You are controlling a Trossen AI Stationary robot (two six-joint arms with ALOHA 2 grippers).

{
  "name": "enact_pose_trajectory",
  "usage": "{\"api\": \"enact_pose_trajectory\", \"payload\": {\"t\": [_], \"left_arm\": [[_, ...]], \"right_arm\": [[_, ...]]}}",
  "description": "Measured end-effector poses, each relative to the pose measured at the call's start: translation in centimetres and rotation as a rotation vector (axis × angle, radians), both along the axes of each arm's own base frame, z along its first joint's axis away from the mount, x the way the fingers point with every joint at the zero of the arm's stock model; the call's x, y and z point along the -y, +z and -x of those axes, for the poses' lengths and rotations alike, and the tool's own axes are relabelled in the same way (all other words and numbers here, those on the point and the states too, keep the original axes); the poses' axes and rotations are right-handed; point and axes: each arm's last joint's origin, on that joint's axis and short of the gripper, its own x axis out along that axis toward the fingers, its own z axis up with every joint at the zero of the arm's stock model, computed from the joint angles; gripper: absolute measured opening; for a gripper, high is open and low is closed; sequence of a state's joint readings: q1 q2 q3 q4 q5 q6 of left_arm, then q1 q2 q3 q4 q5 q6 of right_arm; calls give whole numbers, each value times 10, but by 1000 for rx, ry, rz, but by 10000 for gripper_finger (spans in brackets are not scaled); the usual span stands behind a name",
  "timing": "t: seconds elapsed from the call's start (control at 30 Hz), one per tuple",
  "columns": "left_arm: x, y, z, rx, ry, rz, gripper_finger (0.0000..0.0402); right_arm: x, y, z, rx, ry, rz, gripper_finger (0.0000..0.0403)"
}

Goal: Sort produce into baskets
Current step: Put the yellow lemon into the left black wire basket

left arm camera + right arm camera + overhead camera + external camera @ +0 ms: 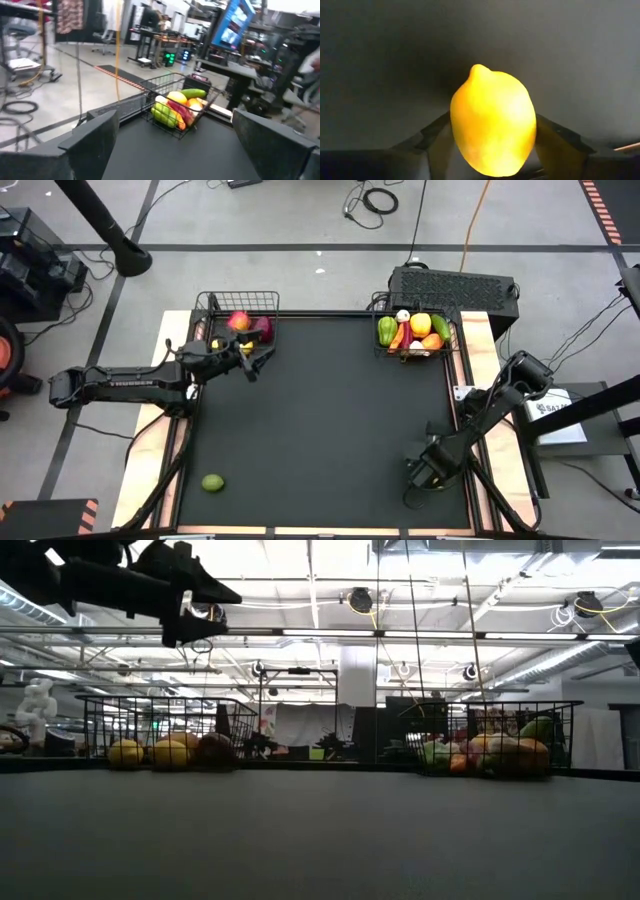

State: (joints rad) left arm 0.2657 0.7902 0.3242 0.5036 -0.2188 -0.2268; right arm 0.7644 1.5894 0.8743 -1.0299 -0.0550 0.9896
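2 baskets: upper left (240, 307), upper right (413, 332). 1 lime (212, 482) lower left. Right gripper (492, 145) fingers clamp 1 lemon (493, 122); left gripper (252, 358) fingers apart, empty.

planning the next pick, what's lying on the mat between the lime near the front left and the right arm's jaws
Nothing: in the high view the black mat is bare between the lime and the right gripper, which has a lemon between its jaws.

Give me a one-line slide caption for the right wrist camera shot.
Right gripper closing around a yellow lemon on the black table, fingers on both sides of the fruit.
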Motion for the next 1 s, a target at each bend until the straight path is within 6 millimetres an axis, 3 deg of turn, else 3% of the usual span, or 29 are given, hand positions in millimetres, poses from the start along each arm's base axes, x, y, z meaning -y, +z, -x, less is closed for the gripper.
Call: {"api": "enact_pose_trajectory", "payload": {"t": [0.17,0.43,0.7,0.83,1.0], "left_arm": [[2,1,-1,-19,-68,-56,396],[12,5,-4,3,-271,-151,396],[32,9,-7,5,-376,-324,396],[41,19,-9,14,-371,-320,396],[54,31,-14,-10,-341,-310,396]], "right_arm": [[-4,11,-15,97,-38,-27,203],[-3,48,-61,435,-12,43,227],[18,106,-126,880,175,258,234],[38,136,-153,1017,274,338,234],[65,153,-173,1104,343,476,234]]}}
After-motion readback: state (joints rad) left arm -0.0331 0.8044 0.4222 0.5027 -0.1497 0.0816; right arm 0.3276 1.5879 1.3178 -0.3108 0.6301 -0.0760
